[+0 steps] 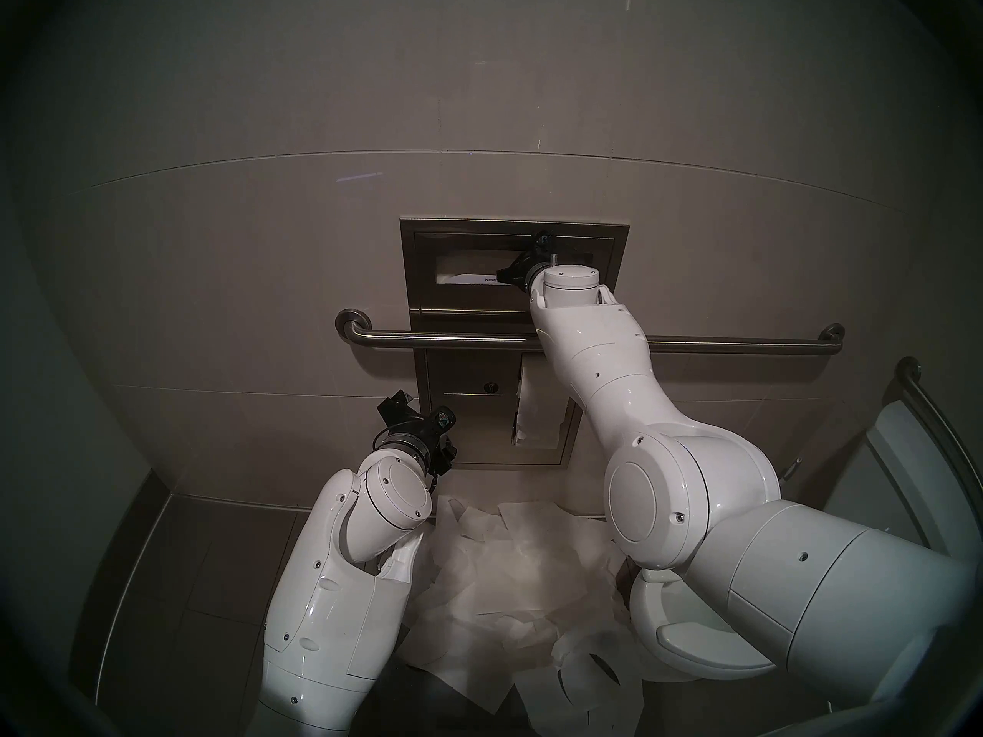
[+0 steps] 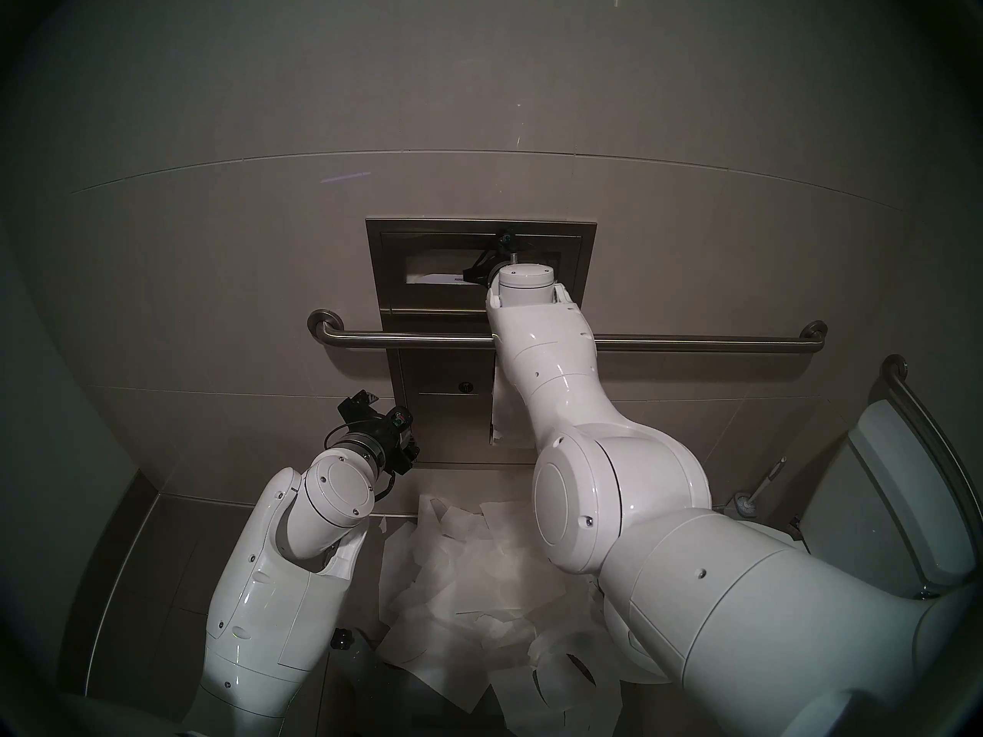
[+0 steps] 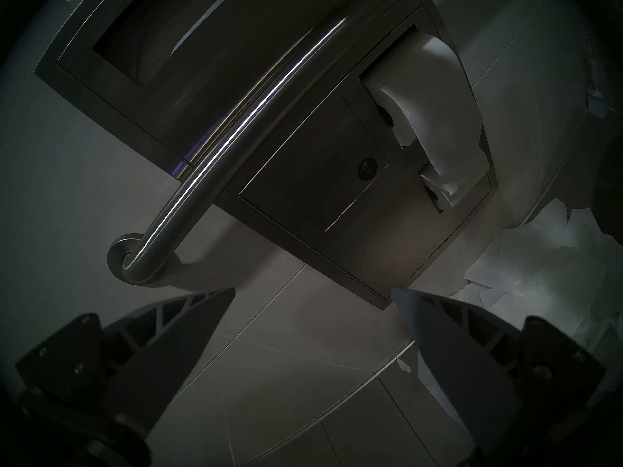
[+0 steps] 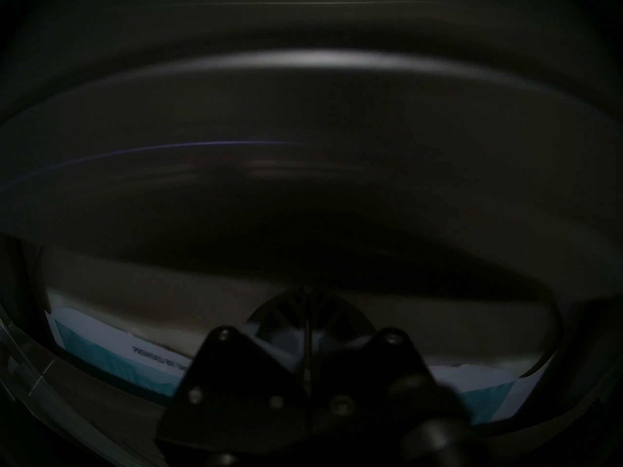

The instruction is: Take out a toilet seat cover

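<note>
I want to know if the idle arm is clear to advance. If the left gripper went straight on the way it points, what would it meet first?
Probably the tiled wall, just left of the steel dispenser panel; the left gripper, jaws open, frames bare tile. Depth is unclear.

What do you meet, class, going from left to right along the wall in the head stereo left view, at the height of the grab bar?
Grab bar's left mount → dispenser panel → right arm → grab bar's right mount.

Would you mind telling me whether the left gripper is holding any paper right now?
No. In the left wrist view the left gripper is open with nothing between its fingers, only bare wall tile behind the gap.
</note>
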Robot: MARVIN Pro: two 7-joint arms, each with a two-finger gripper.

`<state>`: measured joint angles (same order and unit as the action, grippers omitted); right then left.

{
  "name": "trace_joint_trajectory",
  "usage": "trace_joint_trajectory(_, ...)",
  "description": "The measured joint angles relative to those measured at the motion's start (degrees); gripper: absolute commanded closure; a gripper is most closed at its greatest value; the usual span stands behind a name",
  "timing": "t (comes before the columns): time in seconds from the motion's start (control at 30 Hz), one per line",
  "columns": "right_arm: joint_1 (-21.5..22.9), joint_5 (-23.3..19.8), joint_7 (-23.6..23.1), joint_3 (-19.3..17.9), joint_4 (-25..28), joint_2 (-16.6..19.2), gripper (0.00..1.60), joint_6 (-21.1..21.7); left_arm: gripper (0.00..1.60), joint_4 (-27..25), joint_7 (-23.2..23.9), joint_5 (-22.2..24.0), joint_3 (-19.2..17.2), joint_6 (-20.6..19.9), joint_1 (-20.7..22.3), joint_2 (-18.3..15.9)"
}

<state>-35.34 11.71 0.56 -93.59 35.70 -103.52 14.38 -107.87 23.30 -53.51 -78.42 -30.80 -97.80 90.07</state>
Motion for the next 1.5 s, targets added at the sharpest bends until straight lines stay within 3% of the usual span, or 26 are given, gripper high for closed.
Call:
trace_joint_trajectory(0.5,2.40,-1.20,3.78,0.62,-6.86,-2.00,1.60,-5.01,0.00,-1.48,-0.04,-0.01,0.02,0.03,0.38,0.04)
trace_joint_trajectory(1.1,3.44,-1.60,5.62,1.98,-14.13,-1.53,1.60,-17.46,0.00,-3.96,0.00,0.54,0.03,0.01,0.24,0.02)
trace_joint_trajectory(1.5,2.96,-0.62,6.93,3.15,-13.81,-0.38,1.60,-23.16,0.00,-4.68,0.01,1.39,0.02,-0.01,-0.09,0.01)
